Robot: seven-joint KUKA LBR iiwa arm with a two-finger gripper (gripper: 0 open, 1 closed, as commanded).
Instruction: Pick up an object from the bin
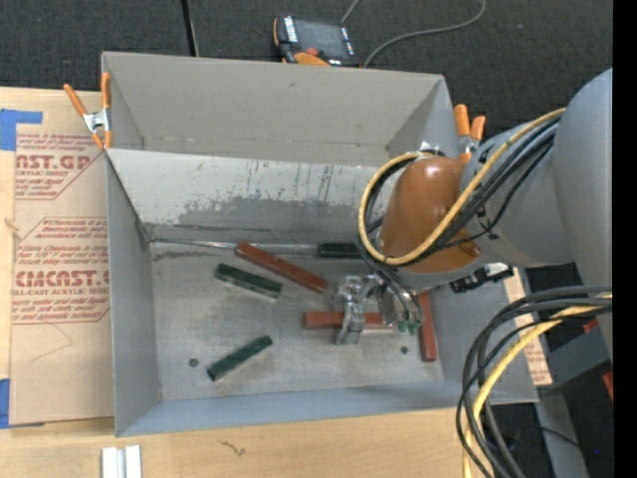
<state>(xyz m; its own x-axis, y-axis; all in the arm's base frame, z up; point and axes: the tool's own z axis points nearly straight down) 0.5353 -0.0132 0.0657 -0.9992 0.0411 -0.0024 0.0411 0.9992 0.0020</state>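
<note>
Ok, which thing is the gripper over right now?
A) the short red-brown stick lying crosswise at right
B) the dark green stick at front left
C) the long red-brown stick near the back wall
A: the gripper sits over the short red-brown stick, whose ends show on either side of it; the dark green stick lies well off to the left.

The bin holds six bars. Three are reddish-brown: a long slanted bar, a short level bar, a right-hand bar. Three are dark green: a back bar, a middle bar, a front bar
</note>
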